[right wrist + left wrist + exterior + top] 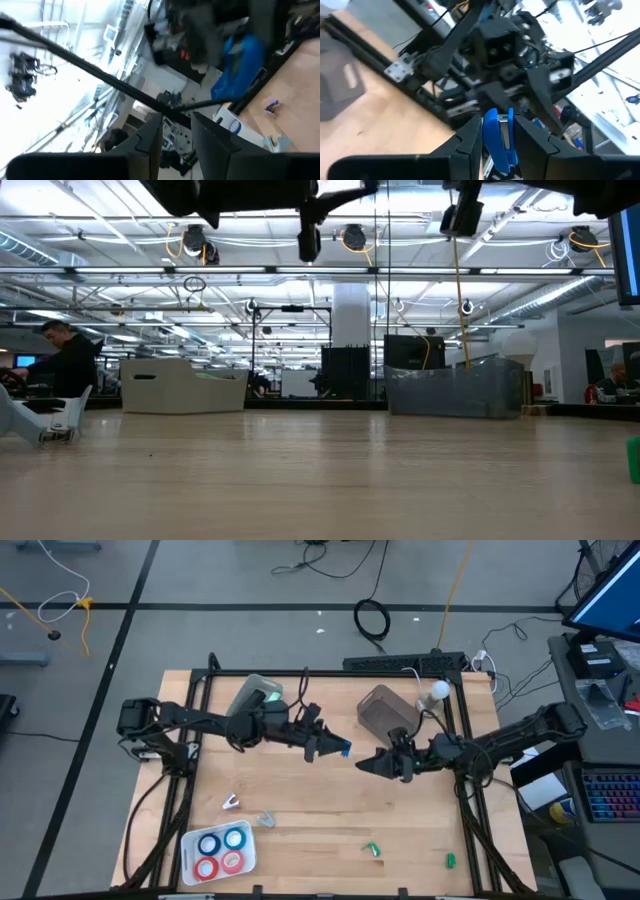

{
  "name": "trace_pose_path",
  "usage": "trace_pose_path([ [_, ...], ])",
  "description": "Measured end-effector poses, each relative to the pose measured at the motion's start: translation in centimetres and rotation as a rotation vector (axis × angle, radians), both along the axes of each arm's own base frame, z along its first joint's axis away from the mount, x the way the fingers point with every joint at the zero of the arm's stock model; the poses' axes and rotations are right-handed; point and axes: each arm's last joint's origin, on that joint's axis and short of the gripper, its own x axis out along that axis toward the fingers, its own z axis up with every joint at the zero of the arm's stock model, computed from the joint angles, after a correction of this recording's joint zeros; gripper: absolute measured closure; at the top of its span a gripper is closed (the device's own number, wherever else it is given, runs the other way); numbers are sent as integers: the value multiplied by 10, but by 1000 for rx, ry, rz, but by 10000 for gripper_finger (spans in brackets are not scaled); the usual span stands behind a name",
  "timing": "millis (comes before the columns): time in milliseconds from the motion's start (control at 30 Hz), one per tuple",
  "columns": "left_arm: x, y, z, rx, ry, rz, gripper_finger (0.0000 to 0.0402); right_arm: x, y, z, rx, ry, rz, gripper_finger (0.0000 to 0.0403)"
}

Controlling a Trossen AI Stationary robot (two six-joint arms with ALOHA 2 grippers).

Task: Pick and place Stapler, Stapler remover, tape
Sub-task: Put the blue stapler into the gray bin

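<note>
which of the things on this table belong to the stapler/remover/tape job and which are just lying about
Job:
- blue stapler, held in the left claw above the table
- small pale staple remover
- two blue and two red tape rolls in a white tray

Lying about:
- small green pieces
- grey bin
- pale bin
- small grey clip

A clear bin (383, 710) sits at the table's (330, 800) far edge. Green clips (373, 849) lie up front. Someone (62, 360) sits way back.
</note>
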Motion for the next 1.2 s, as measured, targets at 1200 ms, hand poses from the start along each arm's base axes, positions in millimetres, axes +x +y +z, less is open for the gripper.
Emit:
trace_pose_path([
  [1200, -134, 107, -61, 352, 1464, 506, 302, -5, 13, -3, -40, 47, 1, 319],
])
